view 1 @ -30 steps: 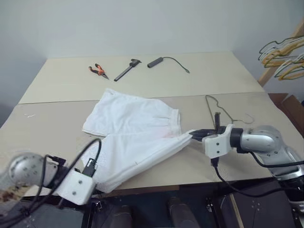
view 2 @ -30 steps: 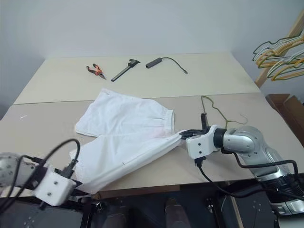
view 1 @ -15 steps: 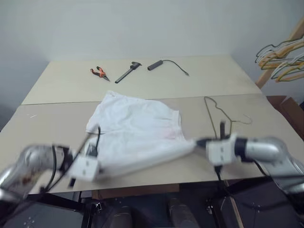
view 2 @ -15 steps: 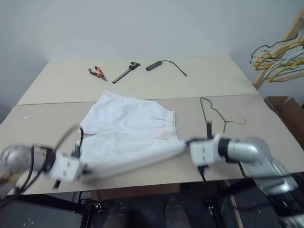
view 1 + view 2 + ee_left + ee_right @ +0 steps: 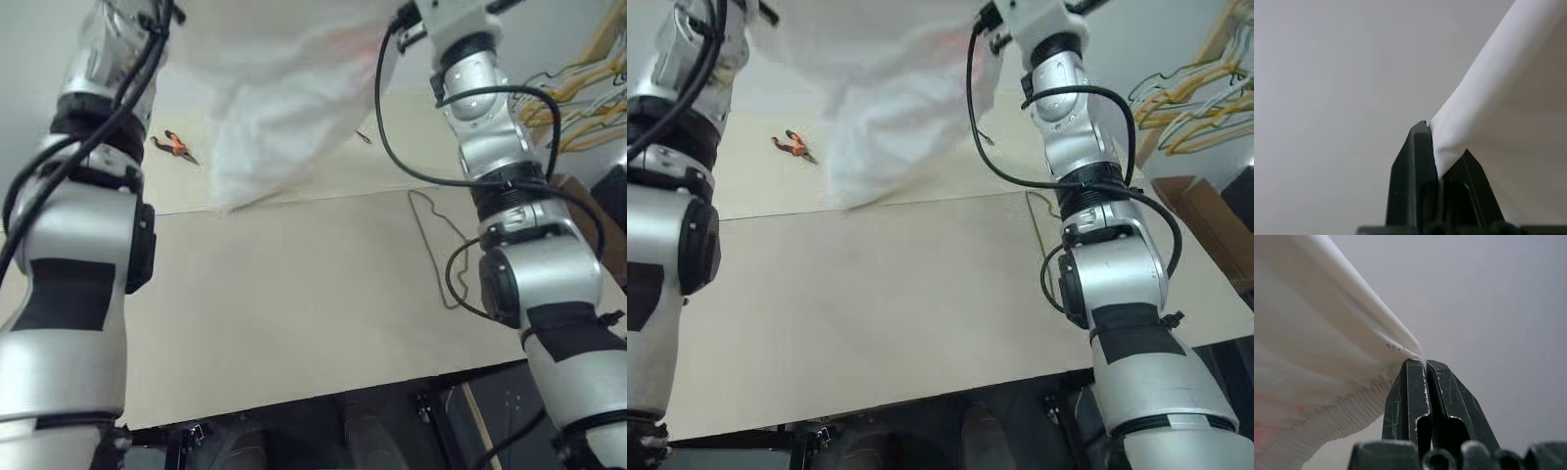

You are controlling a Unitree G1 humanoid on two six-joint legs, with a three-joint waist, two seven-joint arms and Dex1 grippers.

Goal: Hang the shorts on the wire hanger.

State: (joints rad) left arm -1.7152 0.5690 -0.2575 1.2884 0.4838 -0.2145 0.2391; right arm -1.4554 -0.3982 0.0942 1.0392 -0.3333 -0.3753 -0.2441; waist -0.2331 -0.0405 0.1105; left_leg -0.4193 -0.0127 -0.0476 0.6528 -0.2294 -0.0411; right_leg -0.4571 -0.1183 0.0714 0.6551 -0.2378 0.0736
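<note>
Both claws are pinched tight on the shorts (image 5: 274, 88): the left gripper (image 5: 1436, 147) and the right gripper (image 5: 1425, 369). The cloth hangs between them, high up. The wire hanger (image 5: 436, 220) lies far below on the table (image 5: 294, 313). This looks like the lifting step. Next, bring the shorts down to the hanger.

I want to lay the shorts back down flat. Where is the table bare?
The near table is bare from the front edge to the seam, left of the wire hanger. The far section is crowded: pliers lie there, partly behind the lifted shorts.
</note>
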